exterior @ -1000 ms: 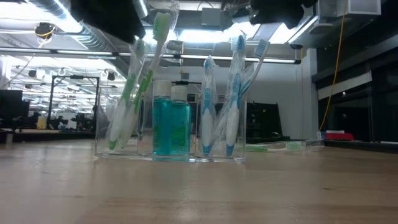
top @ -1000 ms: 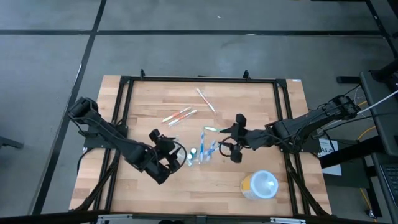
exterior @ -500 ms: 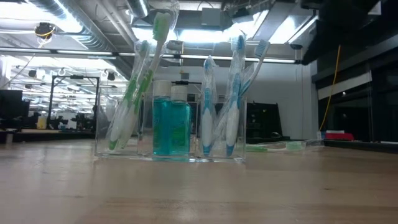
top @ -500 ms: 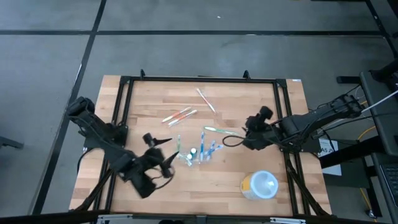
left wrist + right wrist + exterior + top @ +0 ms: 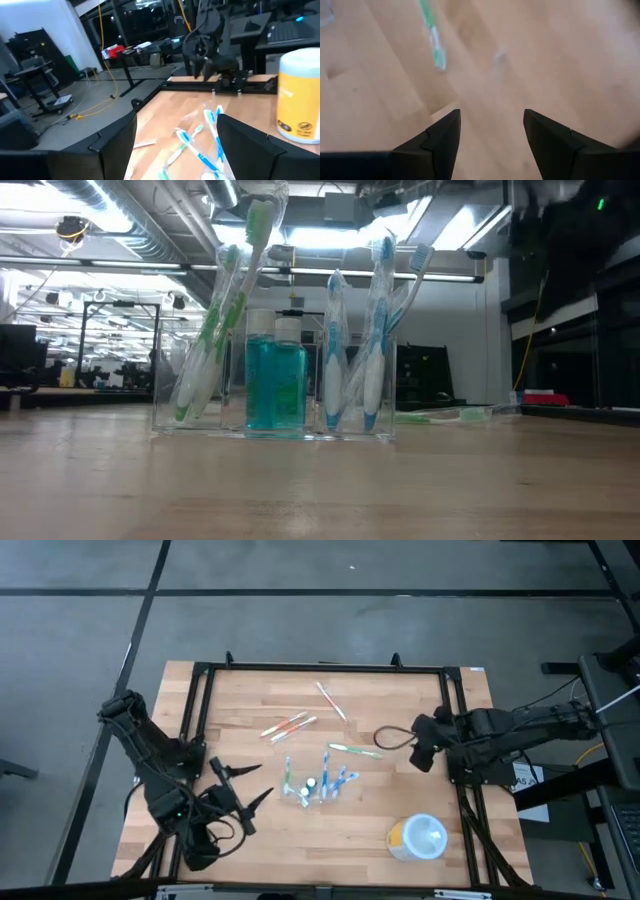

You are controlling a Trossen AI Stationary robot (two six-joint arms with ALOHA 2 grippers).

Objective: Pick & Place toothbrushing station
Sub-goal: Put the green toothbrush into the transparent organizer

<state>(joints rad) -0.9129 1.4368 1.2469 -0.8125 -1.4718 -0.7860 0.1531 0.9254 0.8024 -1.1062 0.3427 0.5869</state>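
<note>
The toothbrushing station (image 5: pixel 315 786) is a clear rectangular holder standing on its base near the table's middle. In the low view the station (image 5: pixel 272 395) holds green toothbrushes, two teal bottles and blue toothbrushes, all upright. My left gripper (image 5: pixel 258 781) is open, level, a little to the station's left, touching nothing. In its wrist view my left gripper (image 5: pixel 175 150) has the blue toothbrushes (image 5: pixel 210 145) ahead of its fingers. My right gripper (image 5: pixel 420 752) is open near the table's right side, tipped down over bare wood. My right gripper (image 5: pixel 492 135) touches nothing.
Loose toothbrushes lie on the wood: two (image 5: pixel 290 725) at the far left of the station, one (image 5: pixel 330 700) farther back, and a green one (image 5: pixel 352 750) between the station and my right gripper. A round white and yellow container (image 5: pixel 418 837) stands at the near right.
My left gripper has drawn back from the station toward the table's left and near edges, rising and swinging round until it points level. My right gripper has pulled away from the station toward the table's right edge and tipped downward. The station has stayed in place.
</note>
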